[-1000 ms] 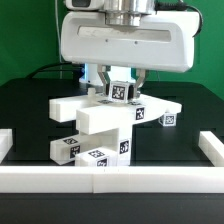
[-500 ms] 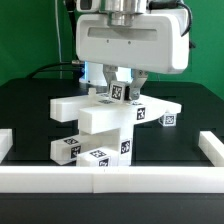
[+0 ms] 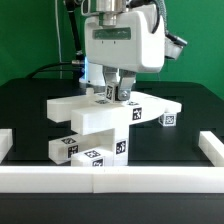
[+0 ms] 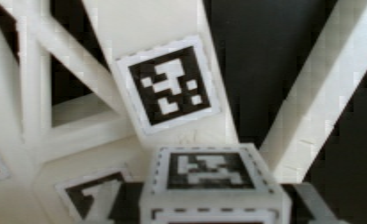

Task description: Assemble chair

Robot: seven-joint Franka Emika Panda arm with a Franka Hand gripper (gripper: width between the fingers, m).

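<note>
one small tagged block (image 3: pixel 106 92) sits clamped in the half-closed hand (image 3: pixel 113 95) atop the chair (image 3: pixel 100 125).

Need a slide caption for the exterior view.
Panda gripper clamps a small white tagged plastic block over the partly built white plastic blocky chair on a black table.

One unfinished chair (image 3: pixel 90 122), one gripped block (image 3: pixel 118 93), one cube (image 3: pixel 168 120) (all tagged)

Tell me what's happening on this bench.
The robot arm's end effector grips a small tagged white block on top of a stack of white chair parts on the black table. Another tagged cube sits beside the stack, on the exterior view's right. The chair is only partly assembled.
</note>
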